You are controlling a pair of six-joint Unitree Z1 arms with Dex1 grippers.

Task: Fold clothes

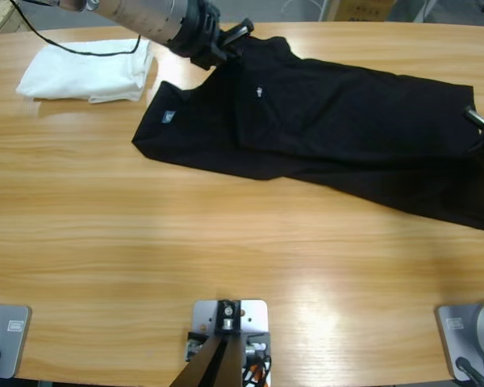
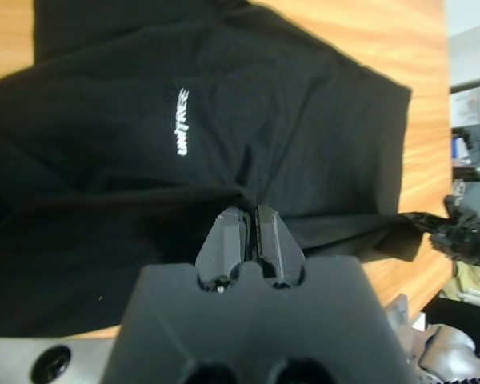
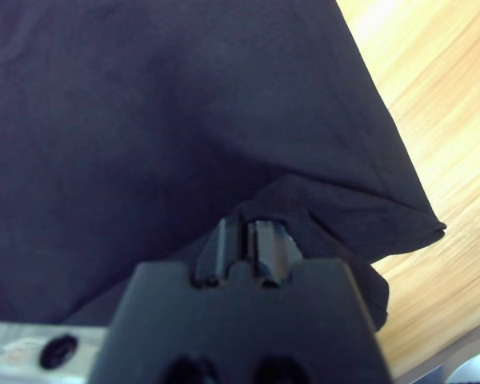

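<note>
- At the left pincer [image 2: 252, 240], your jaws are pressed together on a pinch of black cloth; creases run up from the tips into the polo shirt [image 2: 184, 136], so you have fabric in hand there.
- Just beyond those tips, the left wrist view shows the white chest lettering [image 2: 181, 122] lying flat, with bare table [image 2: 400, 48] past the shirt's far edge.
- At the right pincer [image 3: 248, 240], the jaws are likewise nearly closed on a raised fold of the same cloth, near a corner of the shirt that sits on the wood.
- From above, the left pincer [image 1: 226, 42] comes in from the upper left and grips the shirt's upper edge near the collar end; the right pincer [image 1: 477, 121] shows only at the right border, at the hem end.
- Across the table, the polo shirt [image 1: 331, 129] lies spread on a slant from upper left to lower right, already partly doubled over, with its blue neck label [image 1: 168, 117] facing up at the left.
- Beside it, at the upper left, a white folded garment [image 1: 89, 71] sits near the shirt but apart from it.
- By my reading, you are partway through a fold, with both ends pinched and raised off the table.
- For the next move, you would need to lower both ends together and keep the cloth taut between the 2 pincers, so it lands square rather than bunched.
</note>
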